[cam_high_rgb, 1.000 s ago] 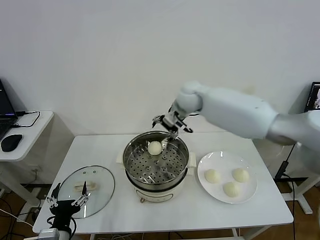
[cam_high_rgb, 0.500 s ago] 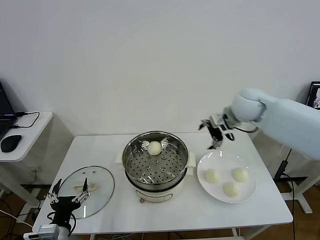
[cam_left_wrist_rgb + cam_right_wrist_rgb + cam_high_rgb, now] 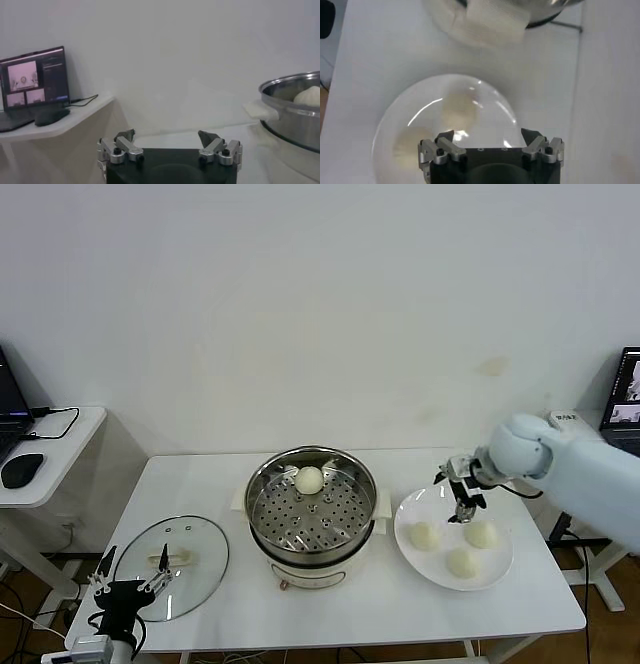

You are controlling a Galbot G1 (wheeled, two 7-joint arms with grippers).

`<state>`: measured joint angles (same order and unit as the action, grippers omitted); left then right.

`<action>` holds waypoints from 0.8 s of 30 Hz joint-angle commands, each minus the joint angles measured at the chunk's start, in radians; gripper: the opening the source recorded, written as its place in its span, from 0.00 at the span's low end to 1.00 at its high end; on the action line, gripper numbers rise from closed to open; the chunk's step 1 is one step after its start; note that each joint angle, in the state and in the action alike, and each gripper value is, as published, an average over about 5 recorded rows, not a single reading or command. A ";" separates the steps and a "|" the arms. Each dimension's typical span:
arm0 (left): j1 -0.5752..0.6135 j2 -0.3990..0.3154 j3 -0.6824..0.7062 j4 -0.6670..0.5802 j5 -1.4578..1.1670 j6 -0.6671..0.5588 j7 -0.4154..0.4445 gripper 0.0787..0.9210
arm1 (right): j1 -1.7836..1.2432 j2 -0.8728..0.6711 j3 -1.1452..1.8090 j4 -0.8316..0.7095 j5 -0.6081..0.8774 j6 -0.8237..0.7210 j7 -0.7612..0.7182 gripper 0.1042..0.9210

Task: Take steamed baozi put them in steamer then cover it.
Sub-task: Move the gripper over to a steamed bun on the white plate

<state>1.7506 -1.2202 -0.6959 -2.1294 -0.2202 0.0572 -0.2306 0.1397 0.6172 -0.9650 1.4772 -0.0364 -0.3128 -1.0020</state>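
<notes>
Now | right gripper (image 3: 462, 496) above plate (image 3: 420, 562), jaws open | left gripper (image 3: 128, 585) parked raised

The head camera looks down across the white table (image 3: 350, 604). The right wrist camera peers straight down, close over the plate (image 3: 390, 135) beneath that hand; the left wrist camera looks level past the steamer (image 3: 295, 112).

steamer (image 3: 295, 112) cropped, perhaps one baozi (image 3: 311, 95) inside

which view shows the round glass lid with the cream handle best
The head view: the round glass lid with its cream handle lies whole and flat on the white table, left of the shiny steel steamer. Neither wrist view shows it.
</notes>
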 commanded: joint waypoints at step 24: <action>0.003 -0.004 -0.013 0.004 0.001 -0.001 0.002 0.88 | -0.219 0.167 0.119 -0.174 -0.129 0.001 0.041 0.76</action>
<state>1.7531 -1.2247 -0.7094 -2.1261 -0.2189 0.0563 -0.2290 -0.0533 0.7560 -0.8625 1.3302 -0.1503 -0.3099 -0.9674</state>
